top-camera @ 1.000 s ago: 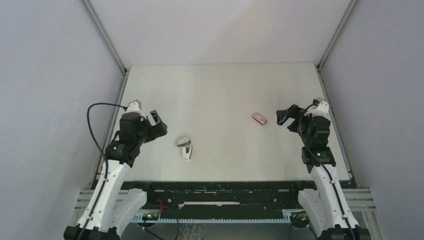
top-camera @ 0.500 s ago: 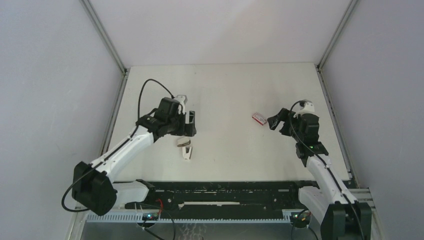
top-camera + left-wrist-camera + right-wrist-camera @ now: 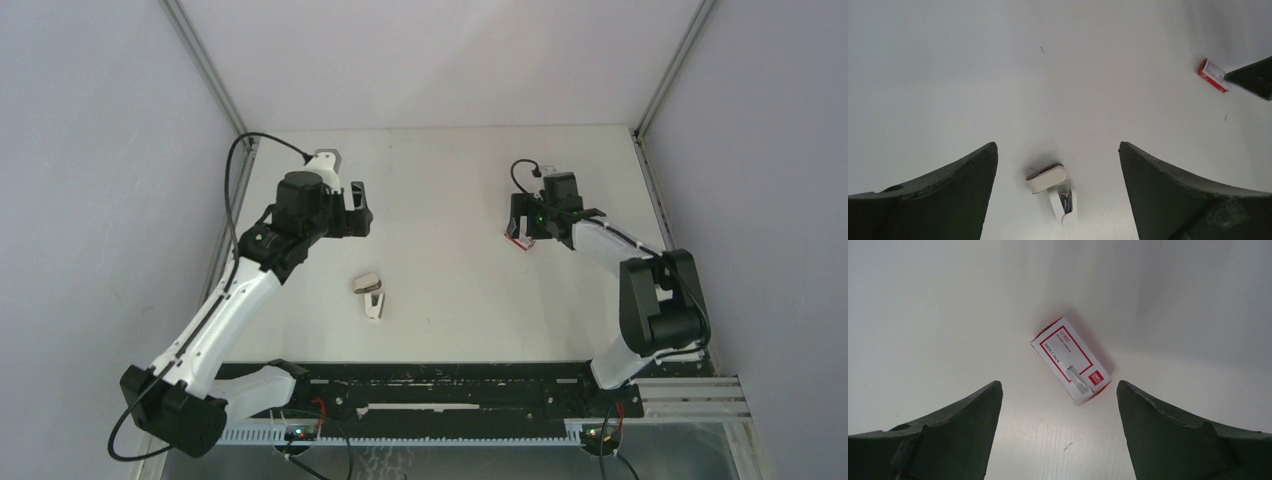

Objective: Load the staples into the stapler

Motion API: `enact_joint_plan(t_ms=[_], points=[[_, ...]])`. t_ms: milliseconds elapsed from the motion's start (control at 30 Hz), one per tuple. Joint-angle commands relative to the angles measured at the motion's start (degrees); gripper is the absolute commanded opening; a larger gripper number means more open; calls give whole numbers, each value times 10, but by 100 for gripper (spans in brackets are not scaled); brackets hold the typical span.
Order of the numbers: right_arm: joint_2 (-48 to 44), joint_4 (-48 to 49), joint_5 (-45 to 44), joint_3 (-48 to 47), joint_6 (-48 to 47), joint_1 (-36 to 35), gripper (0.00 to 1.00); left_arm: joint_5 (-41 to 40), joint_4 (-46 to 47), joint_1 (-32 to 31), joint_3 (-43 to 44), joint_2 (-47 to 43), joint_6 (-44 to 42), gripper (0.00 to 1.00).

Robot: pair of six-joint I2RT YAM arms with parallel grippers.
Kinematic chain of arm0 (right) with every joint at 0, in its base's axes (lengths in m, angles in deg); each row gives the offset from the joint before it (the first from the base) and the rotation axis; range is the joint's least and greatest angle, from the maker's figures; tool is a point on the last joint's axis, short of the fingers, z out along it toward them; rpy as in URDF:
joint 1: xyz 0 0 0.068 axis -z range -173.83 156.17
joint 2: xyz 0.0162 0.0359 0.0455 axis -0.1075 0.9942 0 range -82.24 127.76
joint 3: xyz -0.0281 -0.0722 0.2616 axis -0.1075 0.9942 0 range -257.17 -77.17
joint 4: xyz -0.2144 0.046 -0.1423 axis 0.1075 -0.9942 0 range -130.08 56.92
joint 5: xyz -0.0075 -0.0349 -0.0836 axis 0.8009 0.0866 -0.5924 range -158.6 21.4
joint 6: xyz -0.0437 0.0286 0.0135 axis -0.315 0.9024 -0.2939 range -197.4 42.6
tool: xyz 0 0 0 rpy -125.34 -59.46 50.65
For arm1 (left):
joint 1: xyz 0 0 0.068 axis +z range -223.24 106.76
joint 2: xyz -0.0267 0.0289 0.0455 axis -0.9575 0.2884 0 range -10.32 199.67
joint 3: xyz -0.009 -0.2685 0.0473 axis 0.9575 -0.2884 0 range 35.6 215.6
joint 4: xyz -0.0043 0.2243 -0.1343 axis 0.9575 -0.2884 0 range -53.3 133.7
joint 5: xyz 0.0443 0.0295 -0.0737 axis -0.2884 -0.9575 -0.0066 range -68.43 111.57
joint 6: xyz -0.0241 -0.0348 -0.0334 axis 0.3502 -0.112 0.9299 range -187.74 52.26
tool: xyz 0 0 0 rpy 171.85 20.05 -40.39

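Observation:
The stapler (image 3: 370, 295) lies swung open on the table: a white cap with a tan underside (image 3: 1047, 178) and a white base with a small metal channel (image 3: 1066, 200). My left gripper (image 3: 360, 211) is open and empty above and behind it, and the stapler shows low between the fingers in the left wrist view (image 3: 1058, 145). My right gripper (image 3: 519, 227) is open and empty over the red-and-white box (image 3: 519, 240). The box (image 3: 1070, 360) lies flat just ahead of the gripper (image 3: 1058, 385), with a small cut-out window. No loose strip of staples is in view.
The red-and-white box also shows at the far right of the left wrist view (image 3: 1213, 75), with a right finger (image 3: 1250, 82) beside it. Metal frame posts (image 3: 205, 65) run along the table's left and right edges. A tiny speck (image 3: 1066, 446) lies on the table.
My left arm has swung in over the table, then risen and moved further out, beyond the stapler. My right arm has stretched left and forward over the red-and-white box. Stapler and box have not moved.

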Motion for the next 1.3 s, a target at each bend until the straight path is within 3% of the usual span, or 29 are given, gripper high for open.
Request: enact_joint_plan(t_ms=[0,267,567,967,1267], points=[[52,-53,-21,-58,-54,-24,84,-24,19,1,-18,-44,-22,95],[109,-107,-80,-101,-64,-51,77,-15,17,1,-17,-58,-19,95],[114,-113,-86,-113,-61,-53,82,-19,17,0,-18,-58,-20,95],[160,-179,-1,-207,-90,-8,87,-29,16,0,-20,-62,-25,95],[179,-200,-8,-212,-88,-18,86,-26,16,1,-22,-62,-24,95]])
